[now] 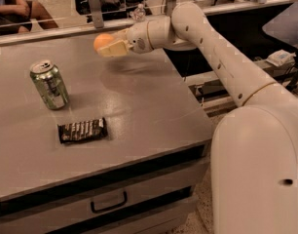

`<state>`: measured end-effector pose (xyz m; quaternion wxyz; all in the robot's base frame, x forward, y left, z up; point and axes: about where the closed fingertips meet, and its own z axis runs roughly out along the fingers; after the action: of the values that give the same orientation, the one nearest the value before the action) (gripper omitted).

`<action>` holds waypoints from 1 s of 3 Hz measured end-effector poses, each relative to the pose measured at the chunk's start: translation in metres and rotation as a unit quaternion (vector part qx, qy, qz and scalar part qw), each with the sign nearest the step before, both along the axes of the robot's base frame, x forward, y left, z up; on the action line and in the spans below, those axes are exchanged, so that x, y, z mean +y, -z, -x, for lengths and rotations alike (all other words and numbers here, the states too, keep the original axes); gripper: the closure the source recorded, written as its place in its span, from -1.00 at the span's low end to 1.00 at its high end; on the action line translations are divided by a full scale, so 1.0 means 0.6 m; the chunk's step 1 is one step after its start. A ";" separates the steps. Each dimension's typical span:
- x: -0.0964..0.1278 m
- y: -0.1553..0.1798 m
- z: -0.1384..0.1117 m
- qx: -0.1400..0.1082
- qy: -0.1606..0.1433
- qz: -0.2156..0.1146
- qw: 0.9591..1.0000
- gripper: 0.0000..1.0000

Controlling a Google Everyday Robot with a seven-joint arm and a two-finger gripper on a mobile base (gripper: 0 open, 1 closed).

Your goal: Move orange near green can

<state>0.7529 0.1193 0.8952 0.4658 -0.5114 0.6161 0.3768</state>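
The orange is a small round orange fruit held in my gripper, above the far middle of the grey table. The gripper's cream fingers close around the fruit from the right. The green can stands upright at the left of the table, with a silver top and a pale label patch. The orange is up and to the right of the can, well apart from it.
A flat dark snack-bar wrapper lies in front of the can. My arm's white base stands at the table's right front corner. A drawer handle is below the front edge. A glass rail and a seated person are behind.
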 end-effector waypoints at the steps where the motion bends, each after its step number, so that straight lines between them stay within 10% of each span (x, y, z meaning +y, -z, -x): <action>1: -0.013 -0.046 0.052 -0.018 -0.006 -0.017 1.000 1.00; 3: 0.034 -0.039 0.207 -0.002 -0.044 -0.005 0.999 1.00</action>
<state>0.6285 0.1399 0.9184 0.4522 -0.5365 0.5903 0.3991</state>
